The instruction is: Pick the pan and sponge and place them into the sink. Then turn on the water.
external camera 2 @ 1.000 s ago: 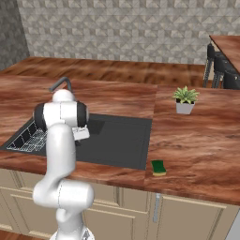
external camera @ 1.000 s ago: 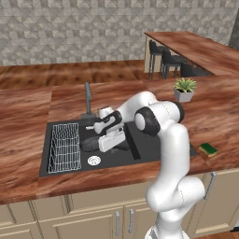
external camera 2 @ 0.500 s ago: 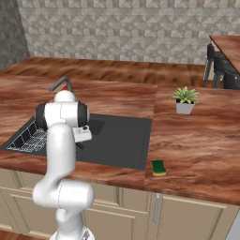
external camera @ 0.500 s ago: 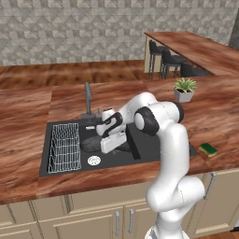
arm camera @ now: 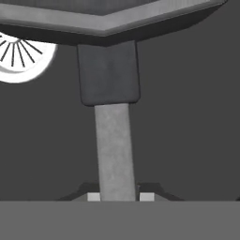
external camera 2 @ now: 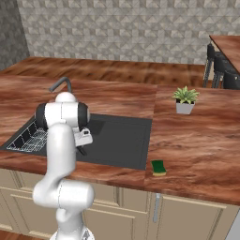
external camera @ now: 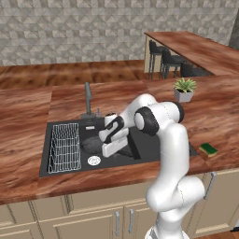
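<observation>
The black pan sits low in the black sink, just above its silver drain. My gripper reaches down into the basin beside it. In the hand view the gripper is shut on the pan's long thin handle, which runs up to the pan's body, with the drain at the upper left. The yellow and green sponge lies on the wooden counter right of the sink. No water runs from the dark faucet.
A wire rack fills the sink's left part. A small potted plant stands on the counter to the right. Dark stools line a raised bar at the back right.
The hand, with the pan's handle in it, has sunk slightly lower into the basin. The sponge has not moved.
</observation>
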